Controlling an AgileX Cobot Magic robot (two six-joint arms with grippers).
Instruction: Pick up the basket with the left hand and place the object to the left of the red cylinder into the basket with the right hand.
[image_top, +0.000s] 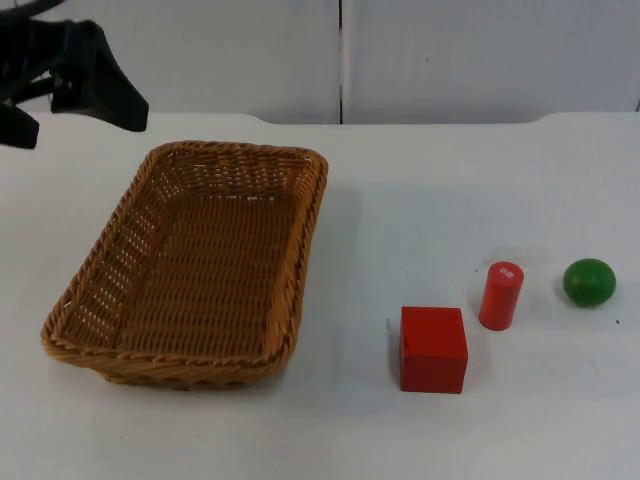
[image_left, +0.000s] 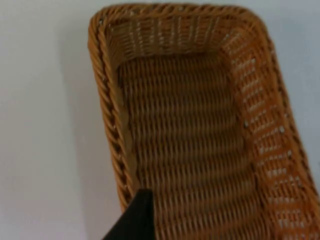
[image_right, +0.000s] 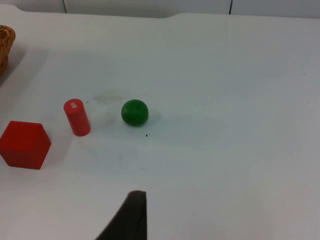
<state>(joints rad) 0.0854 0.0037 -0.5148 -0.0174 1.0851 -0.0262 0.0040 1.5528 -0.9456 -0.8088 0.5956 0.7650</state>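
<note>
- The red cube (image_top: 433, 348) lies nearest, on the near right part of the white table (image_top: 420, 190); it also shows in the right wrist view (image_right: 24, 144).
- It sits flat, just left of the red cylinder (image_top: 500, 295) and slightly nearer than it, the two close but not touching.
- The red cylinder (image_right: 77, 117) stands upright with a small white mark on its top face.
- Right of the cylinder, apart from it, rests a green ball (image_top: 588, 282), seen again from the right wrist (image_right: 134, 112).
- The wicker basket (image_top: 190, 265) lies on the left half of the table, long side running near to far, well apart from the cube, with nothing inside.
- From the left wrist the basket's rim (image_left: 107, 95) and woven floor are plain, and a black fingertip of the left gripper (image_left: 135, 220) hangs over its inside edge.
- In the top view the left gripper (image_top: 75, 85) hovers above the table's far left corner, beyond the basket and not touching it; its jaws are open.
- A black fingertip of the right gripper (image_right: 127, 217) hangs over bare table, holding nothing; its jaw state I cannot tell.
- A grey partition wall (image_top: 450, 50) closes the far side.
</note>
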